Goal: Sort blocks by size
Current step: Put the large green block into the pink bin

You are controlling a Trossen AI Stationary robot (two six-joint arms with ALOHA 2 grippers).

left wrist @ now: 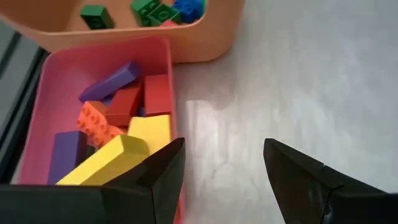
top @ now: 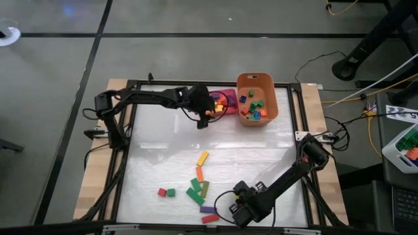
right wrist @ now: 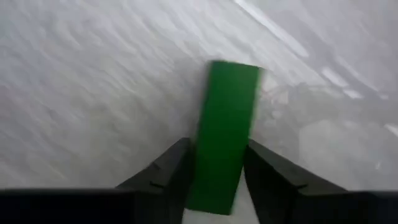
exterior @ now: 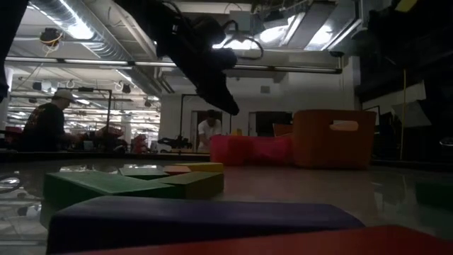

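A green bar (right wrist: 224, 134) is clamped in the right hand (right wrist: 214, 165) near the desk's front edge, presumably for the pink tray (left wrist: 37, 124) of long blocks, over which the left hand (left wrist: 224, 168) hangs released.

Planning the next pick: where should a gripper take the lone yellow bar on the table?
Come straight down on the yellow bar and pinch its long sides mid-length; it lies flat, diagonal, both long sides free. The right gripper holds a green bar; the left gripper, open, is at the pink tray.
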